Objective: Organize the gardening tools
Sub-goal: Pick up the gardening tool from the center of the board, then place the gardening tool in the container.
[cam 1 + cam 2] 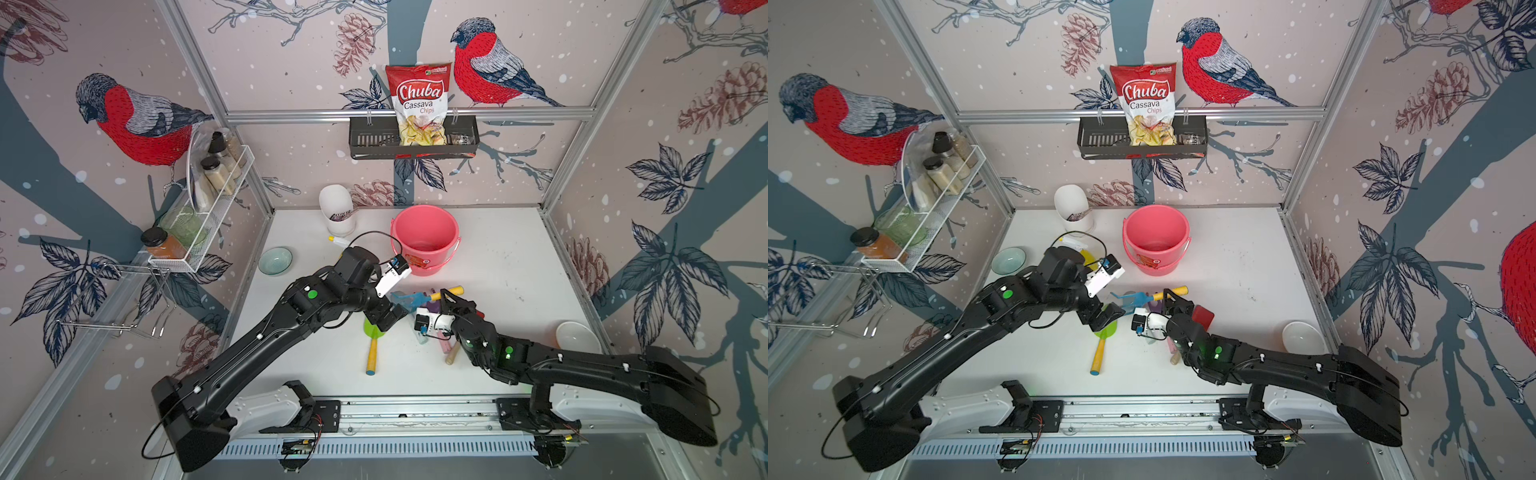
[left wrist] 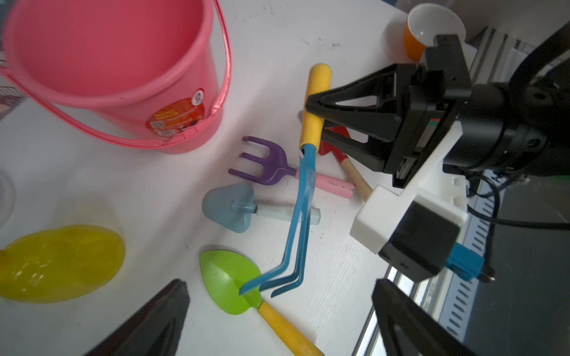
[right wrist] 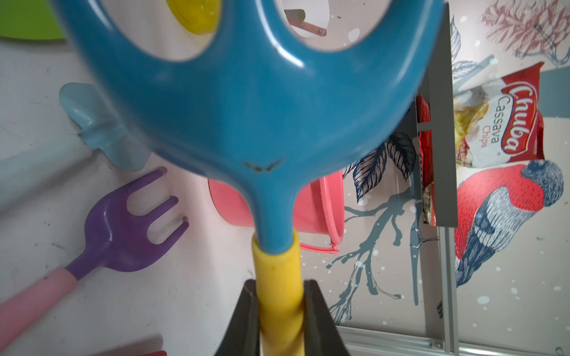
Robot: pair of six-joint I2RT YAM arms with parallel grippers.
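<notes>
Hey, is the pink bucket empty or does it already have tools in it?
Empty: the pink bucket stands upright, and both top views show only its bare floor inside.

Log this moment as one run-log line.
right jaws: shut on blue fork, at yellow handle | left jaws: open, empty | pink bucket: empty

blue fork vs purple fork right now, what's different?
Handle: the blue fork has a yellow one, the purple fork a pink one. Tines: the blue fork's are long and bent at the tips, the purple fork's short and stubby. State: the blue fork is clamped by its handle in the right gripper; the purple fork lies free on the table. Both are three-tined toy forks.
</notes>
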